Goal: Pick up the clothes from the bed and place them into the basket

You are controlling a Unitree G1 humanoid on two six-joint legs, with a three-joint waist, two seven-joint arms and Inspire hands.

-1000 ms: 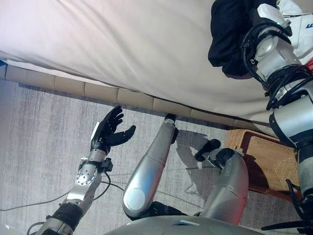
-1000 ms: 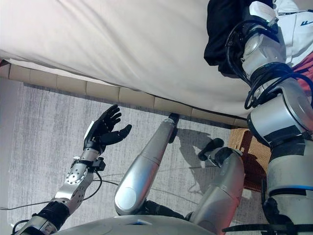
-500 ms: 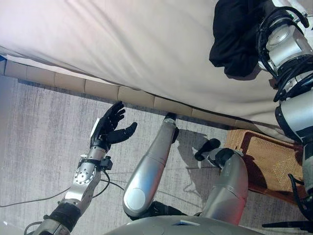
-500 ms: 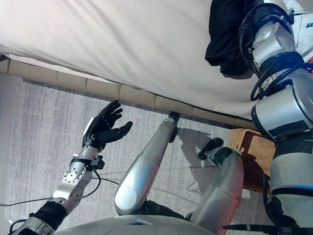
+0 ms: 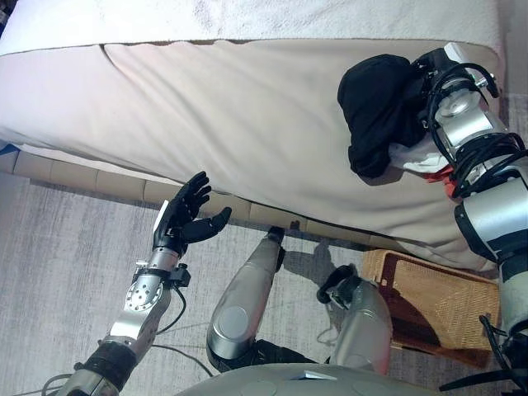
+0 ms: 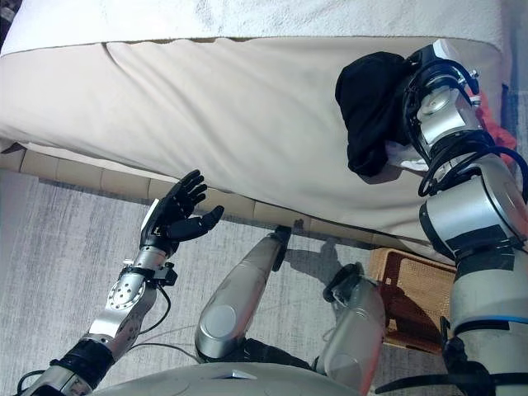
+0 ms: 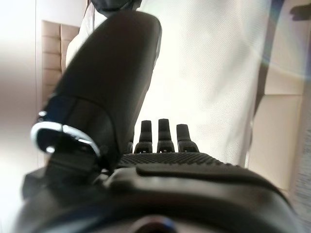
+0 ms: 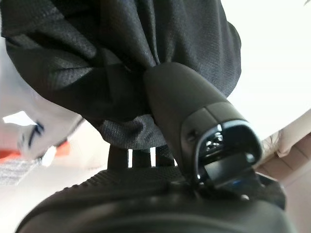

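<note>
A black garment (image 5: 378, 111) hangs bunched in the right hand (image 8: 182, 104), whose thumb and fingers are curled into the cloth and clamp it. The fabric is dark with a fine mesh-like weave, gathered into thick folds that sag in a loose lump below the grip. It is held over the right side of the bed (image 5: 231, 124), above the cream sheet, and its lower folds come down close to a second piece of clothing, a white garment (image 5: 419, 159) with a little red-orange showing at its edge, which lies on the bed just beside the arm. Whether the black cloth touches the white one cannot be told.

The bed has a smooth cream sheet over its near part and a white, rougher-textured cover (image 5: 247, 18) across the far part. A padded beige bed frame (image 5: 91, 177) runs along its near edge above the grey carpet (image 5: 58, 272).

A woven brown basket (image 5: 429, 301) stands on the carpet at the foot of the bed's near edge, below and well apart from the raised right hand. Its inside is partly in shadow; what shows of it holds nothing.

The left hand (image 5: 188, 219) hovers low over the carpet near the bed frame, palm facing inward, fingers spread and relaxed, holding nothing.
</note>
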